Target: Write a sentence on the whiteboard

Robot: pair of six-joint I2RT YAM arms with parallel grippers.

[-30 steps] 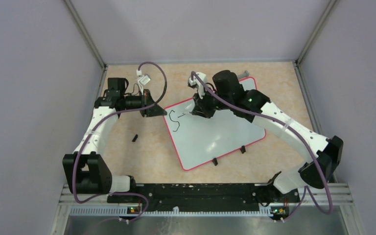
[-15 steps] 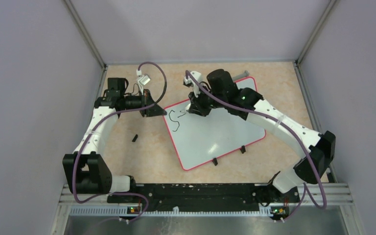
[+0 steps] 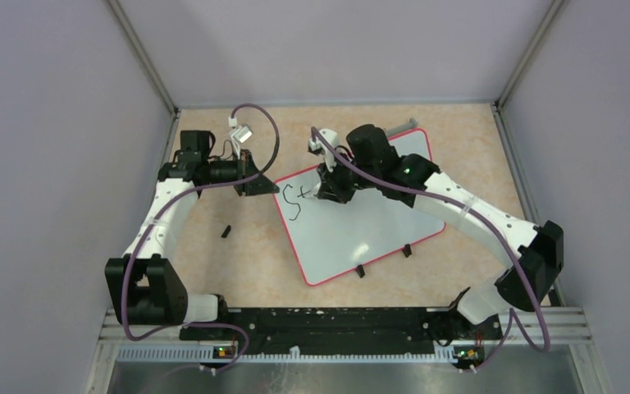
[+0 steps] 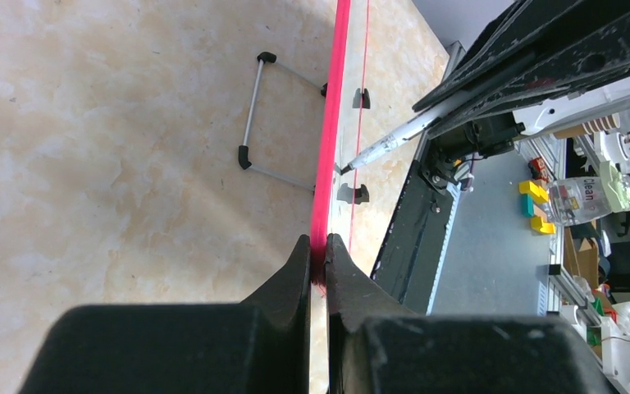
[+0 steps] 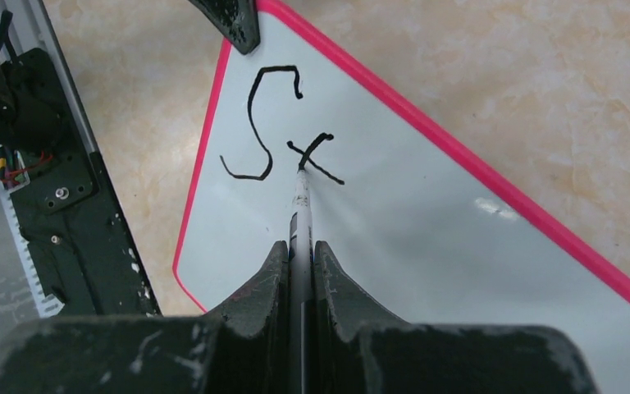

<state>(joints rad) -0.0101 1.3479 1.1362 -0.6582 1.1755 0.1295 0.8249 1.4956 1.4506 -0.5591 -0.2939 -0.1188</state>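
The whiteboard (image 3: 361,222) lies tilted on the table, white with a pink-red rim (image 5: 459,160) and two black clips (image 3: 384,261) on its near edge. The sentence (image 5: 275,123) is black marker lettering: a large "S" and a crossed stroke beside it, also seen from above (image 3: 294,199). My right gripper (image 5: 301,246) is shut on a marker (image 5: 300,201) whose tip touches the board at the crossed stroke. My left gripper (image 4: 318,245) is shut on the board's rim (image 4: 328,139) at its far-left corner (image 3: 264,185).
A small black marker cap (image 3: 225,231) lies on the table left of the board. A thin wire stand (image 4: 262,115) lies past the board's far side. The grey enclosure walls (image 3: 66,123) close in left, right and back.
My right gripper moved slightly left and nearer with the marker, adding a crossed stroke beside the "S". My left arm has not moved.
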